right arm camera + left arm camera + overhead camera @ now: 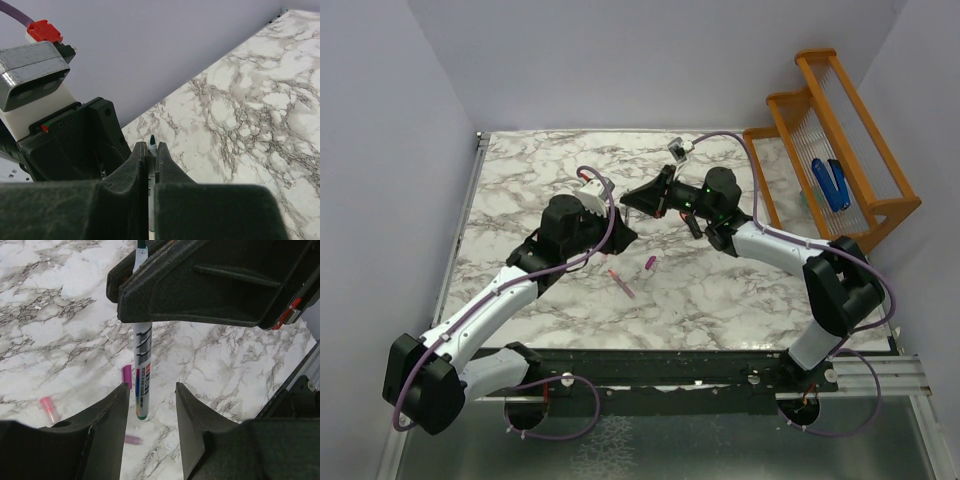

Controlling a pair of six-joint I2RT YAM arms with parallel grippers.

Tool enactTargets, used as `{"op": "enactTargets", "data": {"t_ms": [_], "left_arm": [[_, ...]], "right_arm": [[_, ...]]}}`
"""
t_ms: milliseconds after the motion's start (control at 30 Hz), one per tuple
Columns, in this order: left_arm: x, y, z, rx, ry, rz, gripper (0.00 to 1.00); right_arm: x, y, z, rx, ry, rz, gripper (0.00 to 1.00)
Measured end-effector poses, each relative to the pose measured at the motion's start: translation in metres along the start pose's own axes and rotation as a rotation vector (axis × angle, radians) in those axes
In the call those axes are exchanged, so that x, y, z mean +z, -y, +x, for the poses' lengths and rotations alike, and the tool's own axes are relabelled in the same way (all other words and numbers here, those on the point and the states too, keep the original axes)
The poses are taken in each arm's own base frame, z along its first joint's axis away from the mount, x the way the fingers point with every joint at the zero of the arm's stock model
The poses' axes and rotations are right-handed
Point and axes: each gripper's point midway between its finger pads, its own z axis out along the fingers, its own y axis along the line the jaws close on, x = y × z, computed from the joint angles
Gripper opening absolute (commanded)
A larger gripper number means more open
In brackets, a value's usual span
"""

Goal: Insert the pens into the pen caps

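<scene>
Two loose pieces lie nearest on the marble table (520,170), on the near side of the grippers: a slim pink pen (621,284) resting at a slant and, just beyond it to the right and apart from it, a short magenta cap (649,263) on its side. In the left wrist view the cap sits beside the inner edge of one finger. A pink end shows out past that finger and a mauve stub shows low in the gap, but the finger hides whether those two belong to one pen. Over them the left gripper (152,390) has its jaws partly open, gripping nothing. The printed lower end of a whitish-grey pen (142,360) reaches down between them, closer to one side; whether it touches cannot be told. That pen is carried by the right gripper (151,146), whose jaws are pressed together on its barrel, so that only a dark green tip pokes out past the fingertips in the right wrist view. Both grippers meet near the middle of the table, the right one just behind the left. Farthest off, at the far right edge, stands an orange wooden rack (785,100) with stepped shelves, and two blue chunky objects (830,185) lie side by side in it.
</scene>
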Motion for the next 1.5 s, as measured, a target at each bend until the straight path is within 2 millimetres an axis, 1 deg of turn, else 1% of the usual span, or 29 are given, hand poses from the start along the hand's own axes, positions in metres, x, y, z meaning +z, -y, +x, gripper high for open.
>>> {"op": "enactTargets", "data": {"t_ms": [167,300,333,367,433,467,567,600,633,667,700,733,833,867,900,933,967,1100,1200,1267,1400,1467,1500], "left_arm": [[0.003,-0.002,0.003,-0.002,-0.007,-0.003,0.42],[0.003,-0.003,0.005,-0.003,-0.01,-0.003,0.41],[0.003,-0.003,0.005,-0.003,-0.01,-0.004,0.38],[0.003,-0.003,0.005,-0.003,-0.009,-0.004,0.29],[0.003,-0.003,0.005,-0.003,-0.009,-0.004,0.02],[0.003,-0.003,0.004,-0.005,-0.009,-0.004,0.0],[0.004,-0.004,0.003,0.007,-0.002,-0.007,0.0],[0.004,-0.004,0.003,0.007,-0.002,-0.008,0.0],[0.004,-0.004,0.003,0.007,-0.002,-0.009,0.0],[0.004,-0.004,0.004,0.007,-0.003,-0.01,0.0],[0.004,-0.004,0.004,0.007,-0.004,-0.011,0.0],[0.004,-0.005,0.004,0.006,-0.003,-0.014,0.0],[0.004,-0.008,0.004,0.01,-0.002,-0.032,0.0],[0.003,-0.01,0.005,0.012,-0.005,-0.038,0.0],[0.003,-0.012,0.006,0.014,-0.009,-0.047,0.0],[0.003,-0.014,0.008,0.018,-0.017,-0.058,0.0],[0.002,-0.015,0.01,0.018,-0.022,-0.064,0.0],[-0.001,-0.024,0.015,0.04,-0.048,-0.108,0.0],[-0.003,-0.029,0.011,0.071,-0.051,-0.138,0.0],[-0.005,-0.031,0.01,0.087,-0.055,-0.15,0.0],[-0.014,-0.039,0.012,0.099,-0.066,-0.194,0.0],[-0.02,-0.042,0.008,0.113,-0.051,-0.216,0.0],[-0.023,-0.044,0.006,0.121,-0.045,-0.231,0.0]], "right_arm": [[0.001,0.0,0.003,0.016,-0.005,-0.006,0.01],[0.001,-0.002,0.001,0.021,-0.001,-0.016,0.01],[0.001,-0.003,0.0,0.022,0.001,-0.019,0.01],[0.002,-0.003,0.0,0.021,0.004,-0.022,0.0],[0.002,-0.005,-0.002,0.023,0.011,-0.028,0.01],[0.002,-0.006,-0.003,0.024,0.013,-0.031,0.0],[0.002,-0.007,-0.004,0.029,0.018,-0.038,0.0],[0.003,-0.007,-0.004,0.03,0.017,-0.038,0.02],[0.003,-0.007,-0.004,0.031,0.017,-0.039,0.09],[0.003,-0.006,-0.003,0.034,0.016,-0.038,0.23],[0.003,-0.006,-0.003,0.038,0.015,-0.038,0.33],[0.003,-0.006,-0.003,0.039,0.015,-0.037,0.38],[0.004,-0.003,-0.001,0.042,0.008,-0.022,0.48],[0.004,0.001,-0.002,0.045,0.006,-0.004,0.51],[0.006,0.009,-0.002,0.051,0.007,0.042,0.55],[0.006,0.01,-0.002,0.054,0.007,0.047,0.58],[0.006,0.016,-0.002,0.058,0.009,0.082,0.62],[-0.002,0.042,0.001,0.088,0.005,0.234,0.74],[-0.014,0.057,0.0,0.116,0.013,0.365,0.75],[-0.023,0.068,-0.001,0.141,0.017,0.465,0.72],[-0.042,0.108,-0.009,0.214,-0.032,0.758,0.66],[-0.047,0.124,-0.004,0.259,-0.085,0.863,0.66],[-0.051,0.133,0.003,0.285,-0.117,0.913,0.66]]}}
